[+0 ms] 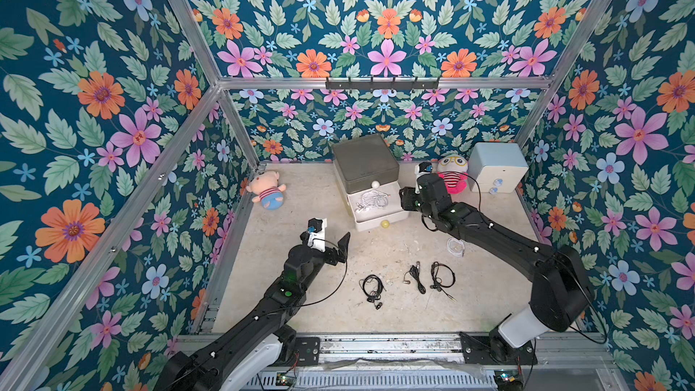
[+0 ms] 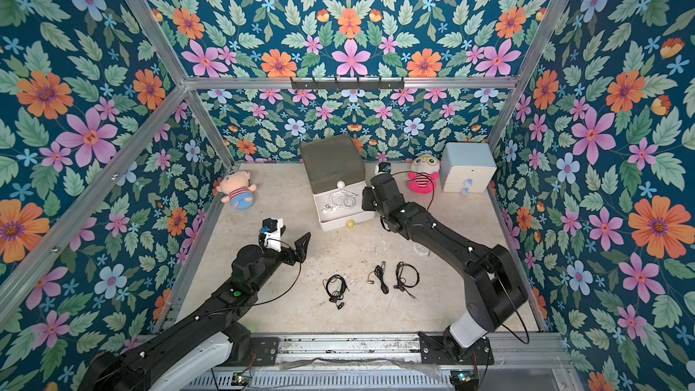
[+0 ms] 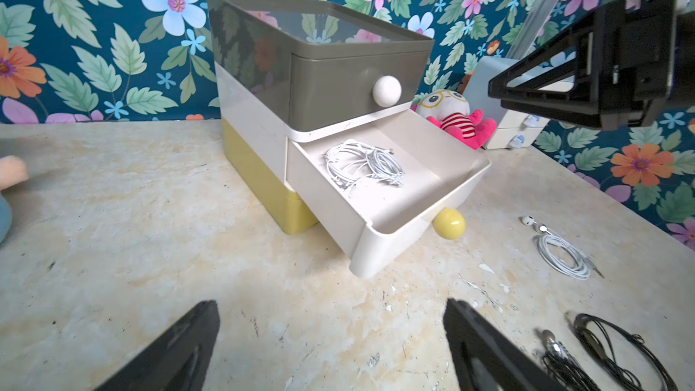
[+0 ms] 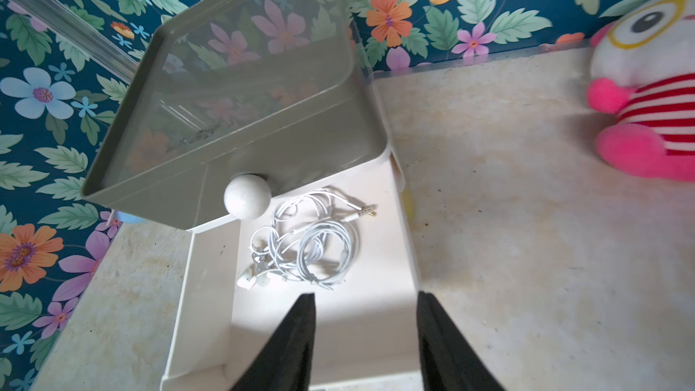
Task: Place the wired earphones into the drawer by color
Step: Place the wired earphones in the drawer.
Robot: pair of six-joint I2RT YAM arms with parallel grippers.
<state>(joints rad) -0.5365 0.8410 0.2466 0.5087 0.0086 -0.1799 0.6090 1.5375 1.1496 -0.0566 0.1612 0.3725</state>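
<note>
1. A top view shows black earphones [image 1: 417,280] by the worktop's [image 1: 376,317] front edge; the right wrist view shows white earphones [image 4: 304,242] in the open drawer [image 4: 203,295].
2. I see the right gripper [image 4: 365,297] above it, half-spread, empty.
3. Left gripper [image 3: 331,304] wide, empty.

We find the drawer chest [image 1: 364,167] upright near the back wall, tiered dark grey, white and mustard-yellow from top to bottom. The grey drawer [image 3: 349,80] is shut and bears a white ball knob [image 3: 387,92]. The white drawer [image 3: 413,216] is pulled well out, with the yellow knob [image 3: 449,223] on its front. A loose tangle of white earphones [image 4: 312,246] lies inside the white drawer. We record one white coil [image 3: 562,253] on the surface [image 1: 319,295], right of the chest. Nearer the front, apart in a row, lie the leftmost black set [image 1: 372,289], the middle black set [image 1: 415,276] and the rightmost black set [image 1: 442,280].
</note>
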